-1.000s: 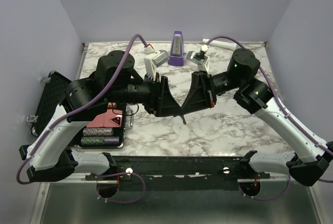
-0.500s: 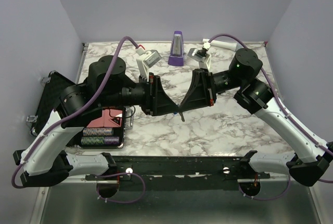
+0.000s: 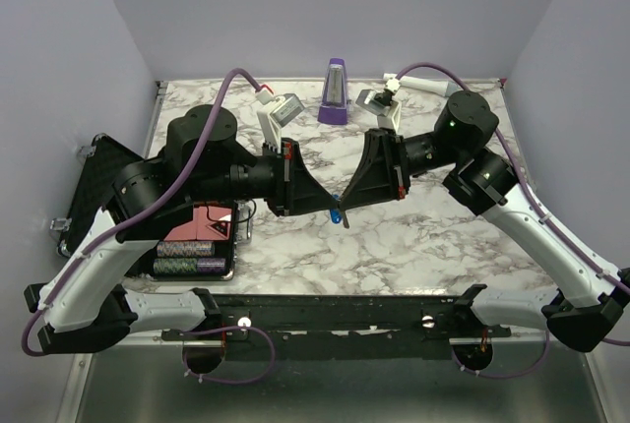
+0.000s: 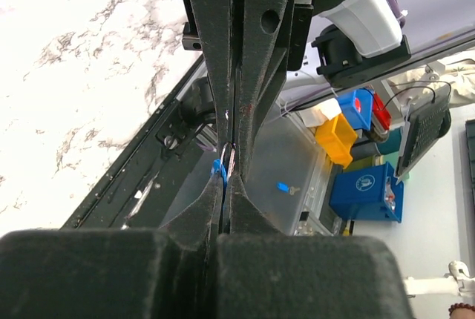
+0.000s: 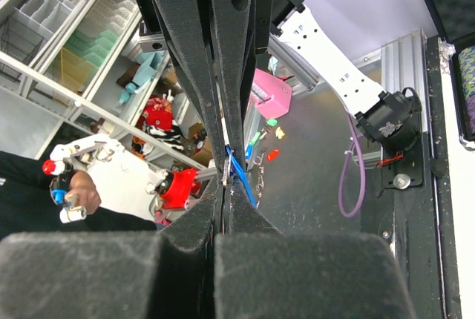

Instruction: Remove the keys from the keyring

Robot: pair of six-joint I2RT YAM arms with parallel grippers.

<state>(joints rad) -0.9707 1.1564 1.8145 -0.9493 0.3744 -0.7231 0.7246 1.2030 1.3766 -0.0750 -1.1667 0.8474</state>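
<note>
Both grippers meet tip to tip above the middle of the marble table. My left gripper is shut, and so is my right gripper. The keys hang between them, a blue head showing just below the tips. In the left wrist view the left gripper pinches a thin silvery sliver, with the blue key at its left fingertip. In the right wrist view the right gripper clamps a silvery strip, and the blue key sticks out to the right. The keyring itself cannot be made out.
A purple metronome-shaped block stands at the back centre. An open black case at the left edge holds rows of chips and a pink piece. The black rail runs along the near edge.
The left gripper closed at the right gripper's tips. The hanging key turned so that its blue head now shows. The right arm stayed put.
</note>
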